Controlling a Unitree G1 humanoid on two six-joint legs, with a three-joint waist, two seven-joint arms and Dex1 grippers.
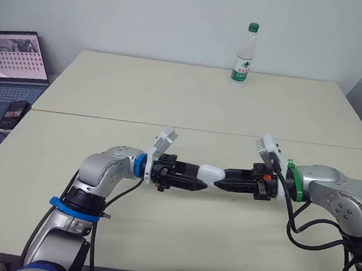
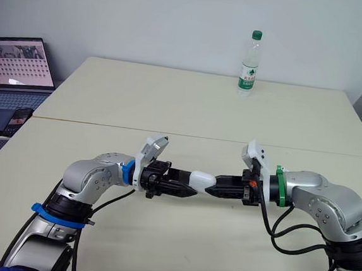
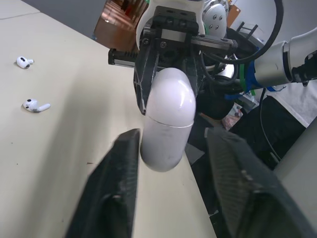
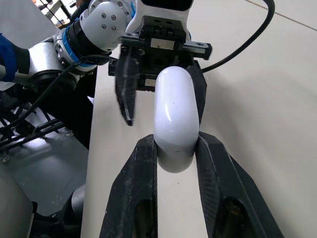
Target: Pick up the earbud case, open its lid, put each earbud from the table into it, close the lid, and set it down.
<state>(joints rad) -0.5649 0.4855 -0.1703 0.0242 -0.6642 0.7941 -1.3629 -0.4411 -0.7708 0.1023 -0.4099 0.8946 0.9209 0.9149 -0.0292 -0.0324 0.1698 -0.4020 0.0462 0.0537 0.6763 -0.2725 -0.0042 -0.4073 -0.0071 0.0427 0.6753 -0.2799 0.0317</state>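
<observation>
- The earbud case sits at 12 o'clock, close in, held above the bench between the two arms. Its long axis runs level from 9 o'clock to 3 o'clock, with one rounded end facing each hand.
- The case is a smooth, glossy white capsule. A thin seam rings its body and the lid is shut.
- The right hand reaches in from 3 o'clock and pinches the case. Its two black fingers press against opposite sides of the end nearest it.
- The left hand reaches in from 9 o'clock with its fingers spread, straddling the other end. One finger lies just beside the shell and the other stands apart from it.
- Two earbuds and lie on the bench, well away from the case. They are near each other without touching. Both are white and glossy, each with a short stem.
- The bench is matte cream, made of two flat tops that meet in a straight seam running 9 to 3 o'clock beyond the hands.
- A dark phone lies at 10 o'clock, off the bench edge.
- An open laptop stands behind it, its screen lit.
- An upright clear plastic bottle stands at 1 o'clock on the far top. It has a green cap and a green label.
</observation>
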